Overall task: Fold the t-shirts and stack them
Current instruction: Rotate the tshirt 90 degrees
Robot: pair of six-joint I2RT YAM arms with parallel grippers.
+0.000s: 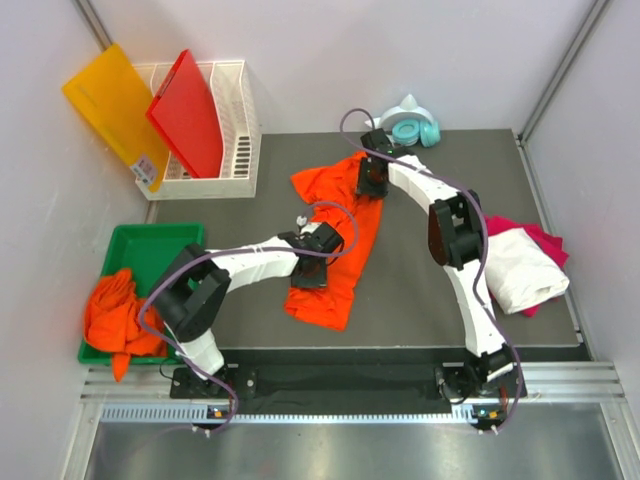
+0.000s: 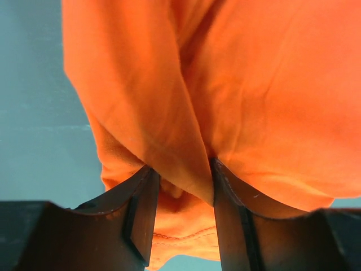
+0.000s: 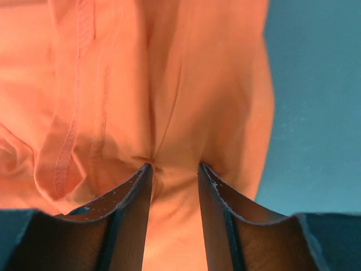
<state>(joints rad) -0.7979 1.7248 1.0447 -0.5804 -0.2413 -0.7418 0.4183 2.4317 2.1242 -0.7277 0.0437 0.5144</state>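
Snugly inside left claw (image 2: 181, 167): orange t-shirt (image 2: 259, 84).

Left arm (image 1: 250, 262), white and black: elbow folded back above its base, forearm reaching right, wrist tipped down. Left gripper (image 2: 181, 169): dark fingers (image 2: 141, 209) closed on a fold of the bright orange cloth t-shirt (image 1: 330, 300).

Right arm (image 1: 465, 270): upper link leaning forward, elbow raised, forearm stretched forward and left. Right gripper (image 3: 175, 168): pointing down, jaws part open over bunched cloth of the same shirt, creases gathering at the tips.
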